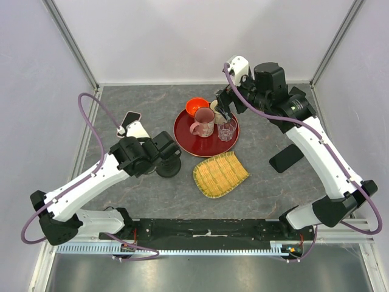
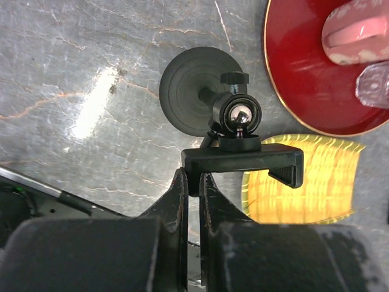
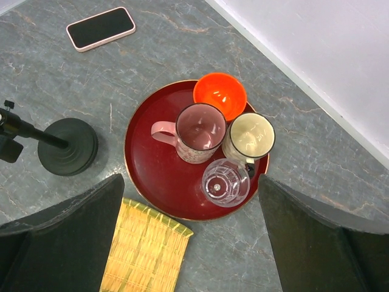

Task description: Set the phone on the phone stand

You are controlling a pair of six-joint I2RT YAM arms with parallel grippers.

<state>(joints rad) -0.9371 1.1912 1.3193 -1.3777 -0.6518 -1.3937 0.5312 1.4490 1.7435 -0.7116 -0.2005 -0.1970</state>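
Note:
The phone (image 1: 129, 117), dark-screened in a pink case, lies flat on the table at the far left, also seen in the right wrist view (image 3: 101, 28). The black phone stand (image 1: 169, 167) has a round base (image 2: 194, 91), a ball joint and a clamp bar (image 2: 243, 161). My left gripper (image 2: 193, 179) is shut on the left end of that clamp bar. My right gripper (image 3: 189, 182) hangs wide open above the red tray (image 3: 155, 176), holding nothing. The phone lies well apart from both grippers.
The red tray (image 1: 185, 137) holds a pink mug (image 3: 199, 131), an orange bowl (image 3: 220, 94), a cream cup (image 3: 249, 137) and a clear glass (image 3: 226, 182). A bamboo mat (image 1: 220, 174) lies in front of it. A black block (image 1: 285, 158) sits at the right.

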